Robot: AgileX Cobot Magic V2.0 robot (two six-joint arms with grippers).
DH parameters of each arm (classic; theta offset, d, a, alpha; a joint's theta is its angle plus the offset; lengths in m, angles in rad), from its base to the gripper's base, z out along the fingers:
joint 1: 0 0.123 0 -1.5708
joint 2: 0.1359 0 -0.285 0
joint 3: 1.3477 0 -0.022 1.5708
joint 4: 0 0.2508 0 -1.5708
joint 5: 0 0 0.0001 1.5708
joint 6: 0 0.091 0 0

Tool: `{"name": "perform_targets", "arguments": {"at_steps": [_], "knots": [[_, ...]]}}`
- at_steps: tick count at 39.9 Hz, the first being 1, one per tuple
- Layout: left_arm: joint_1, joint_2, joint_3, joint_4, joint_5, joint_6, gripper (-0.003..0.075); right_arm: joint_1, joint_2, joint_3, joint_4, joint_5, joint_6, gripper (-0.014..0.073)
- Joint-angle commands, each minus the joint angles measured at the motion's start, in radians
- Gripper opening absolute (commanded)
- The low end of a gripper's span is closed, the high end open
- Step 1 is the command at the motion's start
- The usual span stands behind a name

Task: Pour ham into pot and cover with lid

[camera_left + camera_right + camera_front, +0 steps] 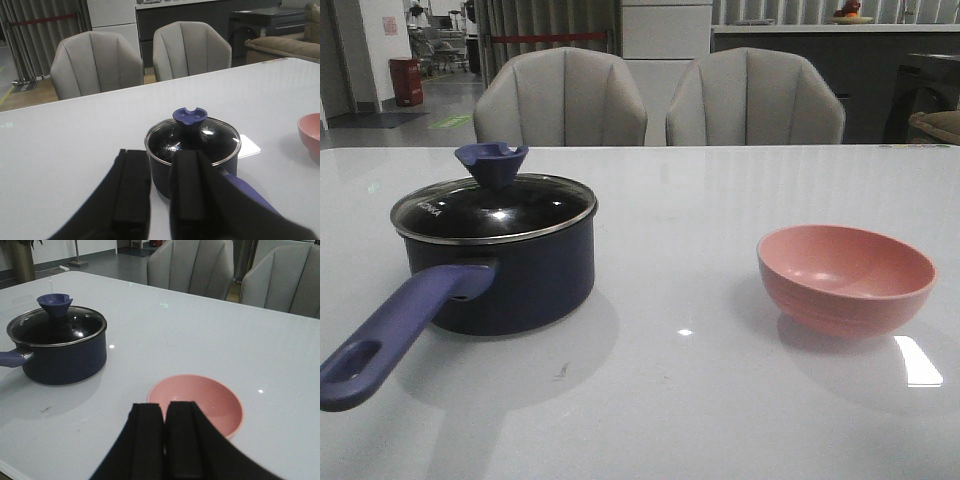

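Observation:
The dark navy pot [520, 280] stands at the left of the table, its purple-blue handle [390, 335] pointing to the front left. The glass lid [495, 210] with its blue knob [492, 162] sits on the pot. The ham is not visible; the pink bowl [845, 275] at the right looks empty. Neither gripper shows in the front view. My left gripper [160, 160] is open by a small gap, empty, just short of the pot [162, 175]. My right gripper [165, 412] is shut and empty, just short of the bowl [210, 400].
Two grey chairs [560, 100] [755, 100] stand behind the table's far edge. A white rectangular patch [248, 146] lies on the table beside the pot. The pot [65, 360] and the bowl stand well apart.

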Motion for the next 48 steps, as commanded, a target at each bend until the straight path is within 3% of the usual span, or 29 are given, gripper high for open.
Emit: {"name": "perform_targets", "arguments": {"at_steps": [1, 26, 30, 41, 48], "knots": [[-0.001, 0.012, -0.023, -0.007, -0.085, 0.003, 0.0134, 0.000, 0.006, -0.027, 0.001, -0.068, -0.011, 0.0148], [-0.001, 0.014, -0.021, -0.013, -0.098, 0.003, 0.0134, 0.000, 0.006, -0.027, 0.001, -0.068, -0.011, 0.0148], [0.033, 0.014, 0.015, -0.018, -0.157, 0.003, 0.0134, 0.000, 0.006, -0.027, 0.001, -0.068, -0.011, 0.0148], [0.250, -0.001, 0.229, -0.039, -0.441, 0.003, 0.0133, 0.000, 0.006, -0.027, 0.001, -0.068, -0.011, 0.0148], [0.307, -0.025, 0.340, -0.041, -0.557, -0.016, 0.0133, 0.000, 0.006, -0.027, 0.001, -0.068, -0.011, 0.0148]]}}
